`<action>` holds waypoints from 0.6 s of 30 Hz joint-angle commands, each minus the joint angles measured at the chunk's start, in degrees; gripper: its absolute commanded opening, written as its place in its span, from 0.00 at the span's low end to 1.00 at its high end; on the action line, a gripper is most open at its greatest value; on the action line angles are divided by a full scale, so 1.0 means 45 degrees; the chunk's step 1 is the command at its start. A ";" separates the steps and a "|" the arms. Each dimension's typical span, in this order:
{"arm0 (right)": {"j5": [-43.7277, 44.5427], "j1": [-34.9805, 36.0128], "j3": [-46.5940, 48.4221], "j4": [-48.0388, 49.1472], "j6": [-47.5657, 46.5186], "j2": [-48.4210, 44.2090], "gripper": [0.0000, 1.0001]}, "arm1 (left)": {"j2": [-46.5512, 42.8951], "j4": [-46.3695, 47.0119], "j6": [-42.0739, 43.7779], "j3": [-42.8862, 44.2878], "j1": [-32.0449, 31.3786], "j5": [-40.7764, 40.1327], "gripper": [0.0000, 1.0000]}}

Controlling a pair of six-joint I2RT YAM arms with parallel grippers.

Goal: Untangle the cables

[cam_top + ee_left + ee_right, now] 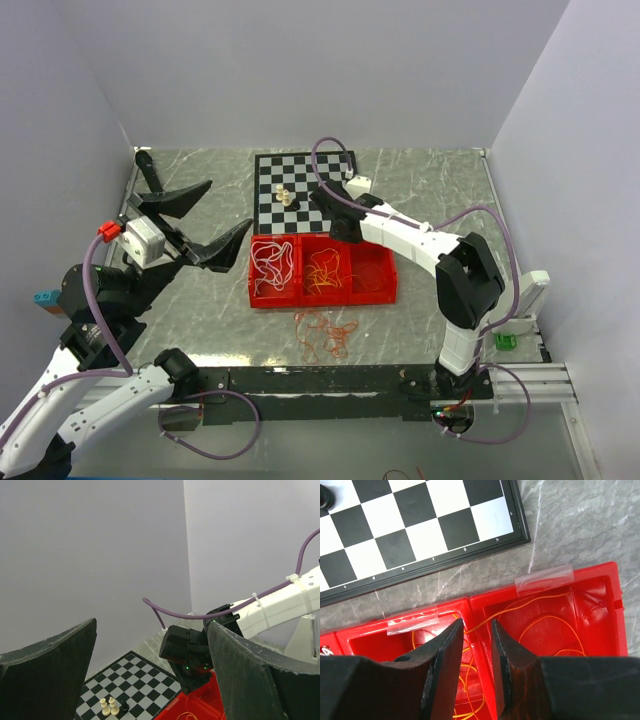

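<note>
A red three-compartment tray (325, 302) holds the cables. White cables (272, 265) fill its left bin and yellow-orange cables (322, 270) its middle bin. Red-orange cables (322, 335) lie loose on the table in front of it. My right gripper (347, 237) is down at the tray's back edge. In the right wrist view my right gripper (477, 622) is narrowly open, its jaws astride the wall between the middle and right bins. A yellow-orange cable (540, 600) crosses that wall just beyond the fingertips. My left gripper (231, 203) hangs high at the left, wide open and empty (152, 625).
A chessboard (300, 175) lies right behind the tray, with a few small chess pieces (283, 196) near its middle. It also shows in the right wrist view (420, 525). Walls close the table on three sides. A green object (505, 341) sits at the right edge.
</note>
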 commanded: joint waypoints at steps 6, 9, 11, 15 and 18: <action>-0.0432 -0.0252 -0.0242 0.0383 0.0408 0.0505 0.38 | -0.0159 0.0241 0.0066 0.0000 0.0081 0.0056 0.97; -0.0491 -0.0252 -0.0300 0.0423 0.0447 0.0583 0.37 | -0.0159 0.0242 0.0066 -0.0020 0.0062 0.0076 0.97; -0.0491 -0.0272 -0.0398 0.0423 0.0486 0.0544 0.30 | -0.0140 0.0222 0.0046 0.0000 0.0062 0.0056 0.97; -0.0394 -0.0311 -0.0807 0.0501 0.0545 0.0310 0.12 | -0.0159 0.0241 0.0066 -0.0020 0.0062 0.0017 0.97; -0.0316 -0.0369 -0.1081 0.0501 0.0603 -0.0041 0.00 | -0.0140 0.0261 0.0027 -0.0039 0.0081 0.0076 0.96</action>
